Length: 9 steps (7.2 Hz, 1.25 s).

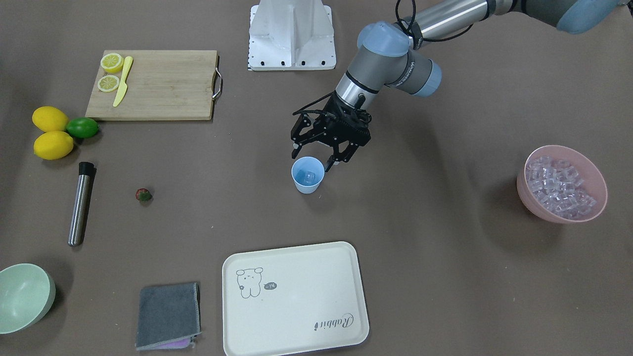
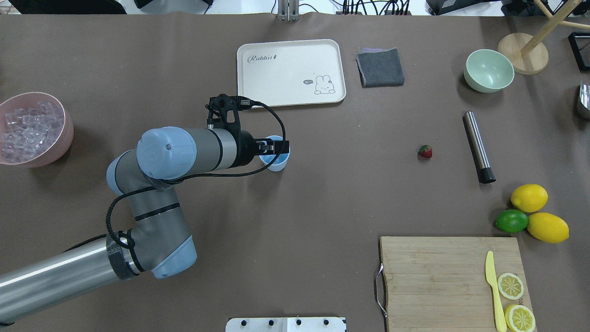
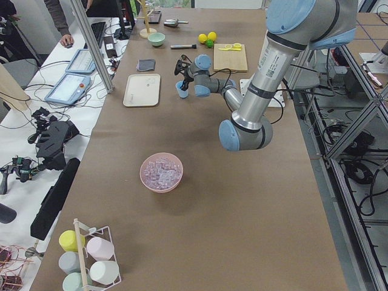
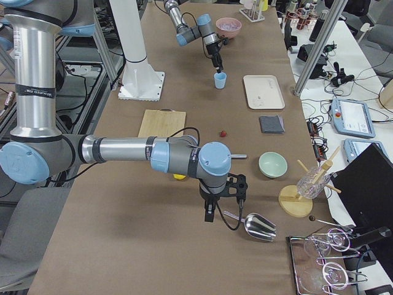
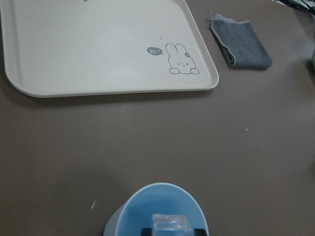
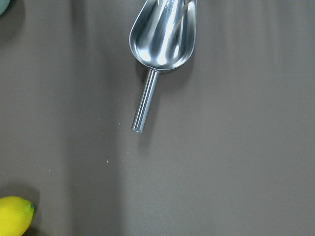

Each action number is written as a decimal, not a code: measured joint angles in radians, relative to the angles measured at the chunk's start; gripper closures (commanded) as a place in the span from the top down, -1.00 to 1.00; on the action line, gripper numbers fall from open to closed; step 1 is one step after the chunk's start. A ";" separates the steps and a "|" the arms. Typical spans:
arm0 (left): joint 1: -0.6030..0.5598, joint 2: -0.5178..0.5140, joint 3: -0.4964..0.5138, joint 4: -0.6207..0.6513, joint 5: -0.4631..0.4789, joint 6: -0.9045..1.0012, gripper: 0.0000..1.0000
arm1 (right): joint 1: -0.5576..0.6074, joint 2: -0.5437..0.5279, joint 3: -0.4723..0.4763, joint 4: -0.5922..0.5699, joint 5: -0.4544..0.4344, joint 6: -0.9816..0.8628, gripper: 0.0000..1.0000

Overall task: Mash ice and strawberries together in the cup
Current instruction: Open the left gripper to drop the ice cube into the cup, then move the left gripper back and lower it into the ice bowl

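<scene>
The left end effector [image 1: 312, 157] hangs over the cup [image 1: 307, 188], jaws spread wide, holding nothing. One ice cube [image 1: 309, 175] lies in the cup; the strawberry [image 1: 144, 195] sits well apart on the desk [image 1: 445, 247]

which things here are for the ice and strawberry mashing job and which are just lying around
Job: cup, ice cubes, pink bowl, strawberry, steel rod.
Lying about: lemons, lime, cutting board, knife, tray, cloth, green bowl, scoop.
</scene>
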 measured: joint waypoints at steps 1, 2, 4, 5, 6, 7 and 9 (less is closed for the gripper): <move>-0.026 0.003 -0.036 0.053 -0.026 0.002 0.93 | 0.000 0.004 0.000 0.000 0.000 0.000 1.00; -0.075 0.017 -0.115 0.177 -0.085 0.007 0.93 | 0.000 0.007 0.001 0.001 0.000 0.000 1.00; -0.209 0.102 -0.311 0.447 -0.199 0.105 0.93 | 0.000 0.006 0.006 0.003 0.004 0.000 1.00; -0.287 0.171 -0.368 0.516 -0.246 0.221 0.93 | 0.000 0.007 0.009 0.004 0.004 -0.002 1.00; -0.378 0.247 -0.392 0.548 -0.312 0.356 0.93 | 0.000 0.006 0.010 0.005 0.006 -0.006 1.00; -0.470 0.323 -0.397 0.559 -0.380 0.496 0.93 | -0.001 0.004 0.011 0.006 0.011 -0.009 1.00; -0.590 0.463 -0.388 0.560 -0.462 0.735 0.93 | -0.001 0.001 0.016 0.007 0.018 -0.012 1.00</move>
